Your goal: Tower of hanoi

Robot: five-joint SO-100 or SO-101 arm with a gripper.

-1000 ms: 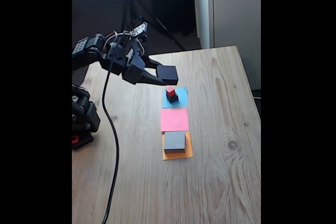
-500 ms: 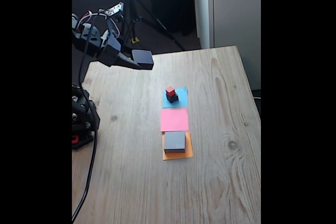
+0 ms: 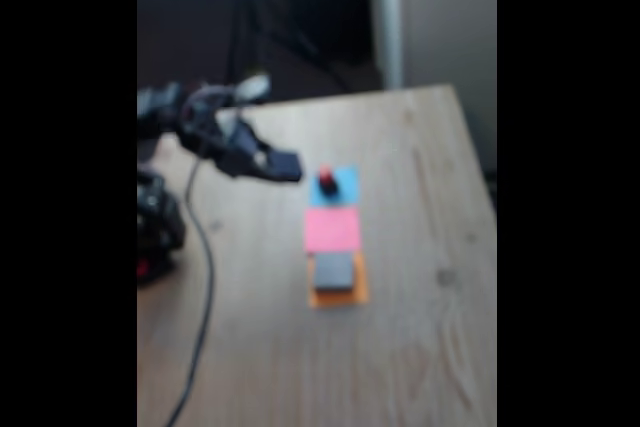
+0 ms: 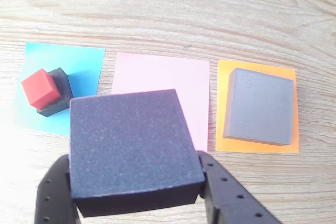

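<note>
Gripper (image 4: 137, 195) clamps the black block (image 4: 132, 148) aloft; grey block (image 4: 260, 106) sits on orange, red cube (image 4: 40, 88) awaits.

— What sort of place do we record here?

— A home or hobby room, we judge. We note a pale wooden table (image 3: 420, 277) with knots and visible grain, and a light wall panel (image 3: 445, 17) behind it.

— Anything further?

— The fixed view is blurred; the dark background cannot be resolved.
</note>
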